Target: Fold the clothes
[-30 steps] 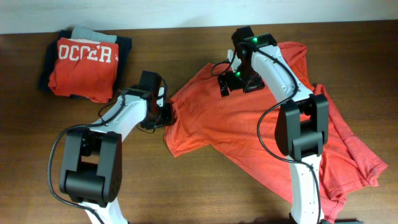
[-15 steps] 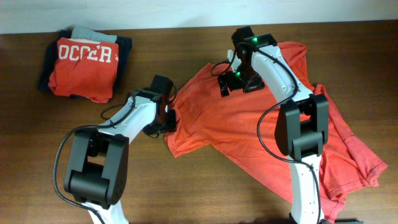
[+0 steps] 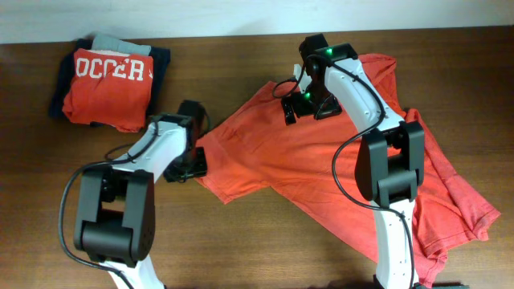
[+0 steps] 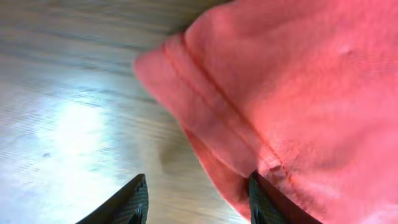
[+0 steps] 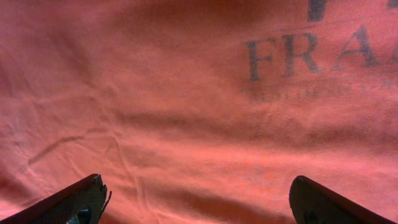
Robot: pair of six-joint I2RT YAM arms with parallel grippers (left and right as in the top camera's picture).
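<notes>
The coral-red thin-fabric shirt fills the upper right, its stitched hem edge lying on the pale wooden table. The left gripper shows its jaws apart, one touching the fabric edge.

Overhead camera looks straight down on the whole table. Both wrist cameras sit very close above the shirt, left at its edge, right over its print; overhead shows both spots.
</notes>
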